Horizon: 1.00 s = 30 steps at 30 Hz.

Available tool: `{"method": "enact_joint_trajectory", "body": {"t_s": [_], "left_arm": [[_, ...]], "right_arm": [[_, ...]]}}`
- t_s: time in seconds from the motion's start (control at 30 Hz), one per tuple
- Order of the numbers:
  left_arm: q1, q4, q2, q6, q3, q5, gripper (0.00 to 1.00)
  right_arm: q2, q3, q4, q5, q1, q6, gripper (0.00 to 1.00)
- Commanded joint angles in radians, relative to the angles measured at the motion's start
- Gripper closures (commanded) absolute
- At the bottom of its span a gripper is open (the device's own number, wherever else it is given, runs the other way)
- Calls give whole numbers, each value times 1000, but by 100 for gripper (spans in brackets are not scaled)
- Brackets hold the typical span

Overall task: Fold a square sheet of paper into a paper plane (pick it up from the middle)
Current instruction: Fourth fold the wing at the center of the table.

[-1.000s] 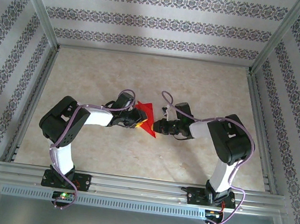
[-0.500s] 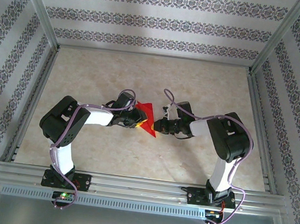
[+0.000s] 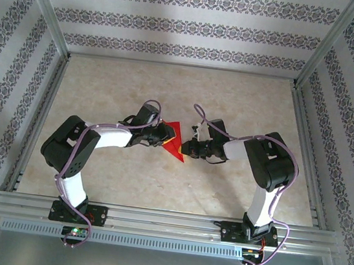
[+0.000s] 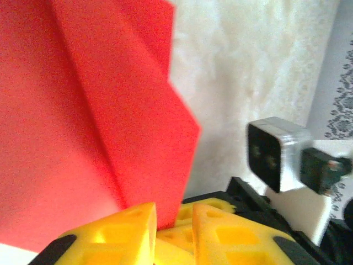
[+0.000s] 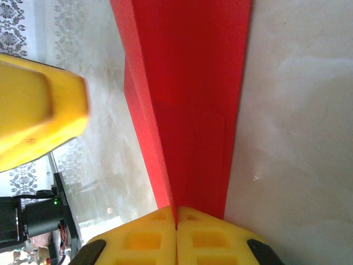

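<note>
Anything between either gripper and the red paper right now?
Nothing visible. The right gripper is shut on the red paper at a folded edge. The left gripper hovers above it, with no edge of the sheet between its fingers.

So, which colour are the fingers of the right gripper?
Bright yellow. The fingers show best in the right wrist view.

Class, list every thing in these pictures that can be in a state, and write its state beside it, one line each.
red paper: folded, with visible creases, between the two grippers.
left gripper: fingers part open above the paper, with nothing between them.
right gripper: shut on the red paper's edge.
</note>
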Motion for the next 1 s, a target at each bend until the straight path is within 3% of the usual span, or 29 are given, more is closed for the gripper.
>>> {"method": "enact_joint_trajectory", "body": {"t_s": [0.0, 0.37, 0.97], "left_arm": [[-1, 76, 0, 46, 5, 27, 79], [37, 357, 99, -32, -51, 127, 84], [44, 400, 170, -29, -83, 135, 86]], "right_arm": [[64, 8, -28, 49, 13, -5, 92], [81, 17, -48, 36, 1, 18, 91], [98, 33, -85, 39, -7, 32, 90]]}}
